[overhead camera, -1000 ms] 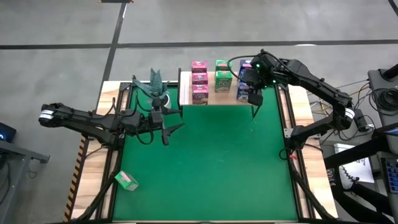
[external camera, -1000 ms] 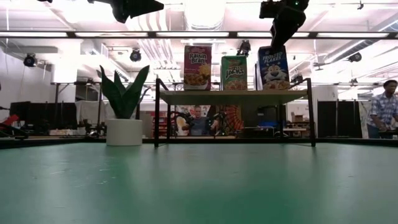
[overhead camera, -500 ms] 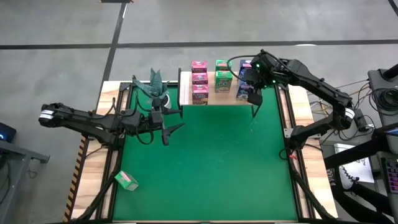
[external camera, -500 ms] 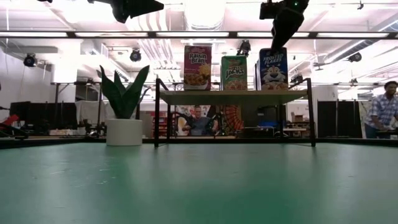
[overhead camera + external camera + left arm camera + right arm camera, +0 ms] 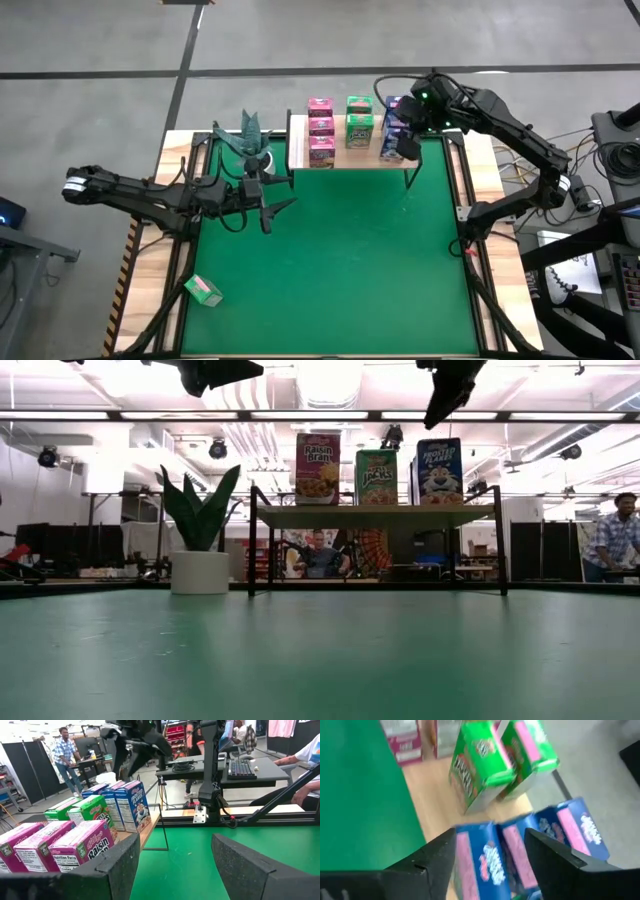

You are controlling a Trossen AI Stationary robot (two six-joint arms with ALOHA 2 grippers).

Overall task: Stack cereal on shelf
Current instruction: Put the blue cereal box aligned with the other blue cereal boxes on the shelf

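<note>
The shelf [image 5: 297,150] stands at the table's far edge, a pale board on black legs. On it stand three pink cartons [image 5: 321,128], two green cartons [image 5: 358,120] and three blue cartons [image 5: 390,122], all upright on their bases. A third green carton [image 5: 204,290] lies on its side at the mat's near left corner. My right gripper [image 5: 408,145] [image 5: 490,845] is open above the blue cartons [image 5: 520,845] and touches nothing; in the low view it [image 5: 445,395] hangs clear over the front blue carton [image 5: 440,470]. My left gripper [image 5: 280,203] [image 5: 175,855] waits open over the mat's left part.
A potted plant [image 5: 250,140] [image 5: 200,530] stands left of the shelf, close to my left arm. The green mat [image 5: 340,270] lies bare between the shelf and the near edge. People and desks show in the room beyond the table.
My right gripper has risen from the top of the front blue carton and drawn a little toward the far edge. That carton, slightly tilted a second ago, now stands straight on the shelf.
</note>
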